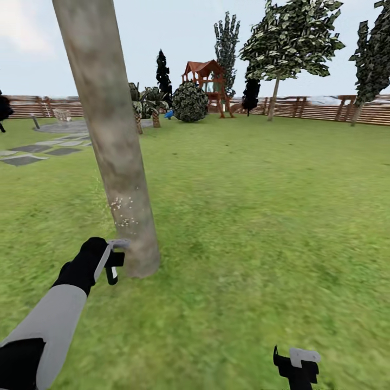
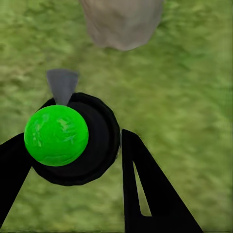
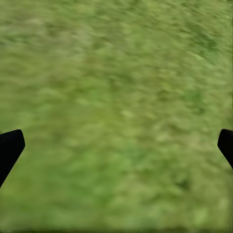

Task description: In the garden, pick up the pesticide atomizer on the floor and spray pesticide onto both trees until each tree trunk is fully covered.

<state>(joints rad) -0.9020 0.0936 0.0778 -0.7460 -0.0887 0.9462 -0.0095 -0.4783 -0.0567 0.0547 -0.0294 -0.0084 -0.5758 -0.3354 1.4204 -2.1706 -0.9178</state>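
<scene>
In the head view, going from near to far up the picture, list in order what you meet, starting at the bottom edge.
right gripper → left gripper at the tree trunk base → open lawn → grey paving stones → round bush → red playhouse → slatted fence

atomizer [image 2: 73,141]: dark round body, bright green cap, grey nozzle toward trunk base, clamped between left gripper [image 2: 73,194] fingers above lawn | near tree trunk [image 1: 111,141]: mottled grey-brown, leaning, white droplet specks low down, rooted in grass [image 1: 244,216] | second tree [image 1: 290,40]: upright by far fence, dark ragged crown
</scene>
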